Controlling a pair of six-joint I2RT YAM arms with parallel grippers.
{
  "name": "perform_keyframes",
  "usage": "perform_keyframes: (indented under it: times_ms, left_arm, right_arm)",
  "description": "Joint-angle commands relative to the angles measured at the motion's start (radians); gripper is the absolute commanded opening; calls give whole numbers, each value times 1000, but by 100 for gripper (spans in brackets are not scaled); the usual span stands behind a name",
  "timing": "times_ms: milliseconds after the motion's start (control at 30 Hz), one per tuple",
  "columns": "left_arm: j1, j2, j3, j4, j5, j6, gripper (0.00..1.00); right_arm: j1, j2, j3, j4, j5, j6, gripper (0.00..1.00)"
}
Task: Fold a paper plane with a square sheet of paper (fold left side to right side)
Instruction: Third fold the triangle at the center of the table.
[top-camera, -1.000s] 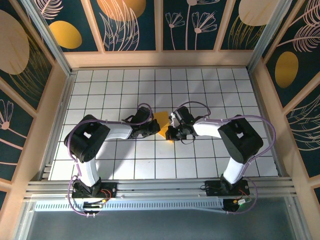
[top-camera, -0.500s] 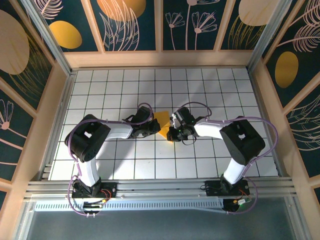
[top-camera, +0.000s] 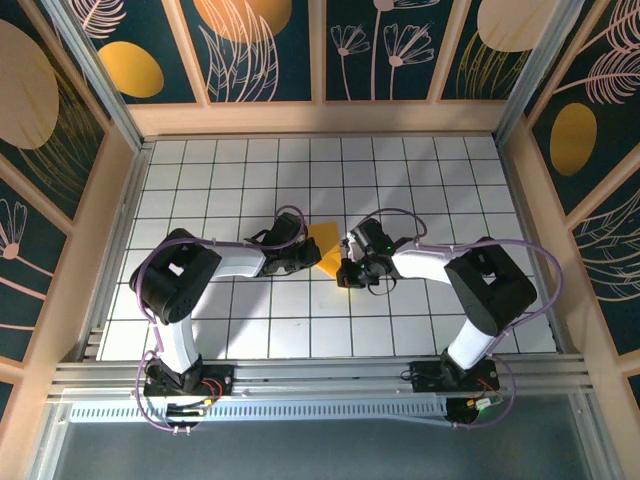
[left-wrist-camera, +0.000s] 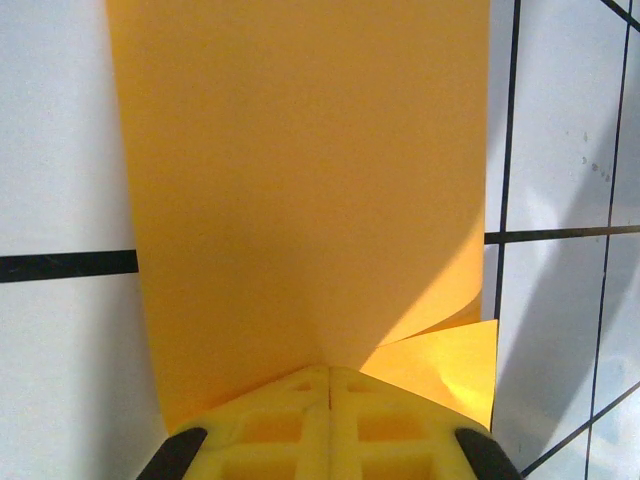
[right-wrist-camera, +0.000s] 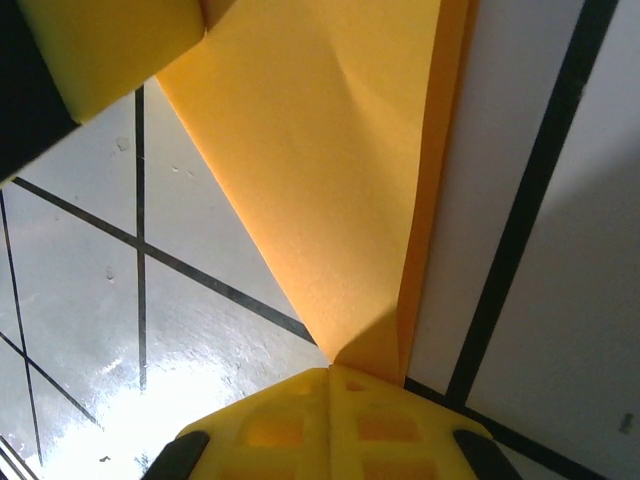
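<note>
The yellow-orange square sheet of paper (top-camera: 324, 241) lies folded over on the white grid table (top-camera: 400, 180), between my two grippers. In the left wrist view the paper (left-wrist-camera: 300, 170) spreads out ahead of my left gripper (left-wrist-camera: 330, 372). Its upper layer curls up at the right over a flat lower layer. My left gripper (top-camera: 313, 259) is shut, its tips against the sheet's left edge. My right gripper (top-camera: 346, 271) is also shut. In the right wrist view its tips (right-wrist-camera: 330, 372) sit at the near point of the creased paper (right-wrist-camera: 330, 170), beside the fold line.
One yellow finger of the left gripper (right-wrist-camera: 110, 50) shows at the top left of the right wrist view, close to the paper. Wooden walls (top-camera: 320, 118) with a patterned backing enclose the table. Open tiles lie to the far side and at both sides.
My right gripper has slid a little toward the near side along the paper's right edge, and its arm has swung outward. The left arm and the paper have stayed put.
</note>
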Motion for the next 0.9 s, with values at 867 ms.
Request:
perform_keyframes:
  times_ms: [867]
  left_arm:
    - [8,66,-18,-158,-90,21,0]
  right_arm:
    - [-36,24,86,-41,-34,-40,0]
